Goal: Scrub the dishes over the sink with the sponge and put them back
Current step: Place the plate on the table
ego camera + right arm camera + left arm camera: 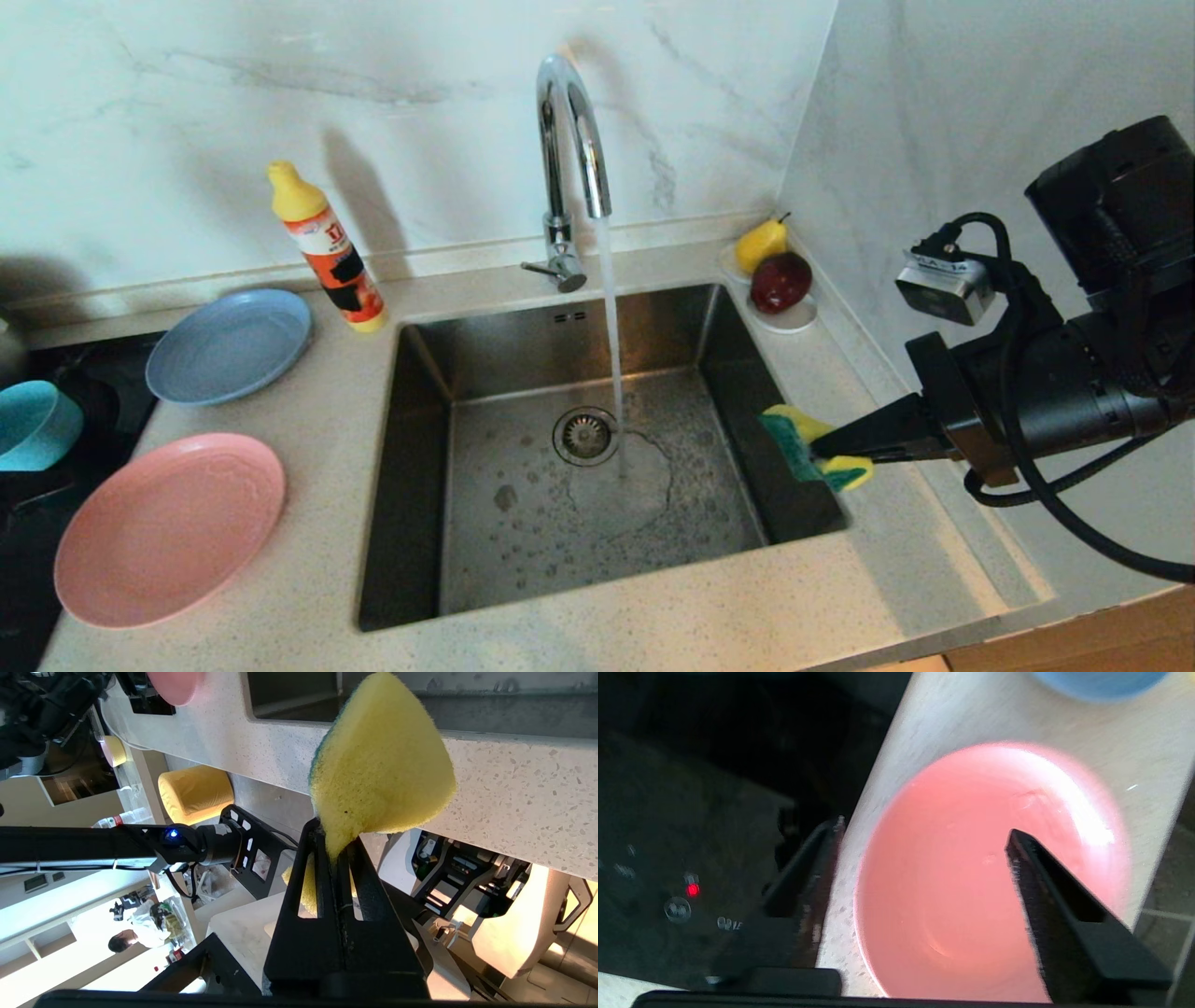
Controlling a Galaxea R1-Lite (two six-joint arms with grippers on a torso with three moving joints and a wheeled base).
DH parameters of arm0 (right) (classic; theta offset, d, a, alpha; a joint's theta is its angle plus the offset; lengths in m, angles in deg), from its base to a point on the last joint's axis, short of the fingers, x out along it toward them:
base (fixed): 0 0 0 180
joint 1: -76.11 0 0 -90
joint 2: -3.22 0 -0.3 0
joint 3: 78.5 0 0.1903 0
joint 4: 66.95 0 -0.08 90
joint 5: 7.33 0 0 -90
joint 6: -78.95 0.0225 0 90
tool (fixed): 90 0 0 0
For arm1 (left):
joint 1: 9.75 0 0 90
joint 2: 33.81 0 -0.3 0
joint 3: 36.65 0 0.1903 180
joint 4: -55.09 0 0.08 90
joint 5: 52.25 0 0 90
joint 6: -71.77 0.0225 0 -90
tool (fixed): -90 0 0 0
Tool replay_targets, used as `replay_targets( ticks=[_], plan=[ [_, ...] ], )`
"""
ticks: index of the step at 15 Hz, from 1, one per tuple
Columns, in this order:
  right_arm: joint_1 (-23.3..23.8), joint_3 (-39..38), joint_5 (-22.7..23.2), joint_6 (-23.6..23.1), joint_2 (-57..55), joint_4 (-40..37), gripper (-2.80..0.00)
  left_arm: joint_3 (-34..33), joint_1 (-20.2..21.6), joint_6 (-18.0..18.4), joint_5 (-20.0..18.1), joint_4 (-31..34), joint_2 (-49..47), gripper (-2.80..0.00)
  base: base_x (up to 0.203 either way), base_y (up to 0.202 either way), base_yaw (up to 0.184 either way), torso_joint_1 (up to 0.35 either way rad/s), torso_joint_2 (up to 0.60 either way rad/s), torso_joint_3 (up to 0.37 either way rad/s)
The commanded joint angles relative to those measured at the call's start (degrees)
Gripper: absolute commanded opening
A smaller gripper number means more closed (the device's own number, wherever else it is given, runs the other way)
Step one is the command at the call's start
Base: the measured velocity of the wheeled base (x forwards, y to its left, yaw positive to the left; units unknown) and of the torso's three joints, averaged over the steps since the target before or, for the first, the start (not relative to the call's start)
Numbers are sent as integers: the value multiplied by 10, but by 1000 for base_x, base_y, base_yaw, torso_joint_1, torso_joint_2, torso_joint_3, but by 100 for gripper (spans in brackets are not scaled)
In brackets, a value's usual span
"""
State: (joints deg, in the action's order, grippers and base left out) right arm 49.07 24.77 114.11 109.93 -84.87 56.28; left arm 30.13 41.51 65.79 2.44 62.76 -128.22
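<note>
Your left gripper (pixel 924 830) hangs spread wide over the pink plate (pixel 168 527), one finger above its rim and one above its middle, gripping nothing. That plate lies on the counter (pixel 327 439) at the near left, with the light-blue plate (pixel 229 343) farther back and the teal bowl (pixel 33 422) at the far left edge. At centre sits the sink (pixel 747 392), water running from the tap (pixel 569 140). At its right rim your right gripper (pixel 337 851) is clenched on the sponge (pixel 812 448). The pink plate looks set down, so you seem to be between dishes. Next, you likely need the left gripper to take another dish to the basin.
</note>
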Motion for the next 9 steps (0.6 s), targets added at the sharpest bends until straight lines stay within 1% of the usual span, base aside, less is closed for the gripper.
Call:
replay_targets(
  ticks=[1,2,4,6,7,8,9],
  plan=[
    [0,3,2,1,8,-2,-280,13,-3,-1,-1,7,25,-211,0,0,0,0,0,0],
    [-1,2,2,1,11,-2,-280,20,-6,-1,-1,8,31,-280,0,0,0,0,0,0],
    [-1,0,2,1,15,-4,-280,44,-19,3,0,2,36,-280,0,0,0,0,0,0],
    [-1,-7,1,2,18,-4,-280,85,-38,6,6,-4,34,-280,0,0,0,0,0,0],
    [-1,-11,1,1,20,-3,-280,109,-53,9,20,-5,27,-280,0,0,0,0,0,0],
    [-1,-12,0,1,23,-3,-280,135,-79,23,56,-7,15,-280,0,0,0,0,0,0],
    [0,-12,-1,1,23,-5,-280,152,-112,46,94,-12,4,-280,0,0,0,0,0,0]
  ],
)
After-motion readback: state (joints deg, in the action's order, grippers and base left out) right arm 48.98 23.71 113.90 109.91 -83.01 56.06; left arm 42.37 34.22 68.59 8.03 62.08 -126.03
